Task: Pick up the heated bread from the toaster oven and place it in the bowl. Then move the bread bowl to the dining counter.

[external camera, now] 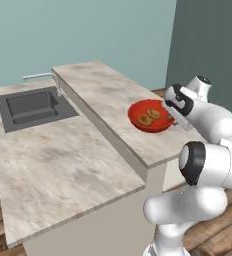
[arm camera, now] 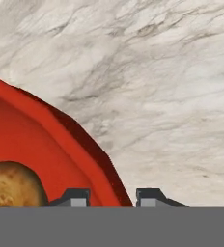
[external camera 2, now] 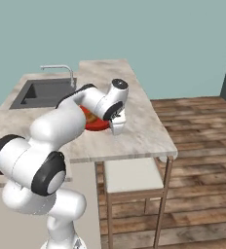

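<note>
On the dining counter point(external camera: 103, 95), the gripper point(arm camera: 112, 197) pinches the rim at 3 o'clock of the bowl point(external camera: 138, 116), stiff, glossy, likely slippery, holding light bread point(external camera: 149, 117).

Glossy red bowl point(external camera: 149, 116); marble-look dining counter point(external camera: 108, 100); rough bread point(external camera: 149, 118).

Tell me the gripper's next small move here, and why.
Probably open and lift clear. The gripper is shut on the rim of the bowl, which already sits on the dining counter with the bread inside, so only the release seems left.
</note>
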Robot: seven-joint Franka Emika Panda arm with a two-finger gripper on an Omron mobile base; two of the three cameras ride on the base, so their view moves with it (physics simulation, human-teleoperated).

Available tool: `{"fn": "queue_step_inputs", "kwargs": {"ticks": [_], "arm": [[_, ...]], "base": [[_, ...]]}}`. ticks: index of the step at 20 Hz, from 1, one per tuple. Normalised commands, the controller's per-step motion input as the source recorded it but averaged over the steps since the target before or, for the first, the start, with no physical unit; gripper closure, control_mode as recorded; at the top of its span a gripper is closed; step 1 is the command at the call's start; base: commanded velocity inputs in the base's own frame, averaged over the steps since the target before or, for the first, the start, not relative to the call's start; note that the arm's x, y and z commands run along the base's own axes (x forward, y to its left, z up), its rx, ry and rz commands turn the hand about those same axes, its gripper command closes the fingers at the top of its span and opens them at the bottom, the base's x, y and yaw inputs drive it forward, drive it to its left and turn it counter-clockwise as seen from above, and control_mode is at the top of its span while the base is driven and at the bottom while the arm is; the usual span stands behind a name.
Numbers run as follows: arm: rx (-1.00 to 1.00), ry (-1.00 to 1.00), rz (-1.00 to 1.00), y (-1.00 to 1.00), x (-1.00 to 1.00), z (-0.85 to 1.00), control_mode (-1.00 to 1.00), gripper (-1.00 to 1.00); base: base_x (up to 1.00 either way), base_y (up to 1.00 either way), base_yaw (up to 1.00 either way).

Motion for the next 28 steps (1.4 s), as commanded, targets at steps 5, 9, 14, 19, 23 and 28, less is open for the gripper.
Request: {"fn": "queue_step_inputs", "kwargs": {"ticks": [5,9,14,19,23,28], "arm": [[0.00,0.00,0.00,0.00,-0.22,0.14,-1.00,-1.00],[0.00,-0.25,0.00,0.00,-0.91,0.61,-1.00,-1.00],[0.00,-0.39,0.00,-0.06,-1.00,0.80,-1.00,-1.00],[0.02,-0.46,0.00,-0.30,-1.00,0.47,-1.00,-1.00],[0.01,-0.75,-0.03,-0.20,-0.93,0.34,-1.00,-1.00],[0.01,0.00,0.00,0.00,0.00,0.00,-1.00,-1.00]], "base": [[0.00,0.00,0.00],[0.00,0.00,0.00],[0.00,0.00,0.00],[0.00,0.00,0.00],[0.00,0.00,0.00],[0.00,0.00,0.00]]}}
